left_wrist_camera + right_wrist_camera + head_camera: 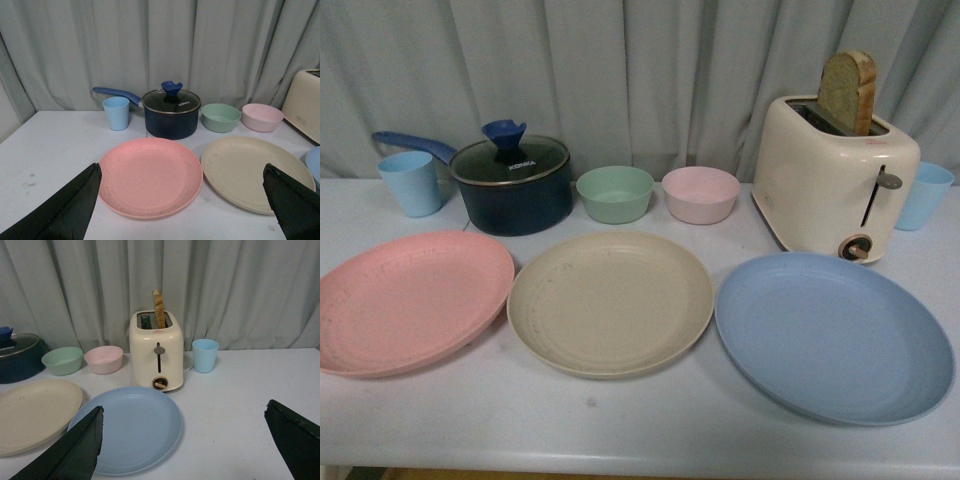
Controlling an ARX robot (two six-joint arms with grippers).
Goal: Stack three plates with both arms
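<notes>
Front view shows the three task plates lying flat in a row along the near side of the white worktop. From left to right they are the large round matte pink plate, the matching cream-beige plate and the light blue plate, rims close but none overlapping. Nothing is stacked yet. Laid out singly like this, each rim is open to a grasp, and the middle plate looks the natural base for the stack.

Neither arm appears in this view. In the left wrist view the left jaws are spread wide and empty above the worktop, framing the pink plate. In the right wrist view the right jaws are equally wide and hold nothing, with the light blue plate ahead between them.
</notes>
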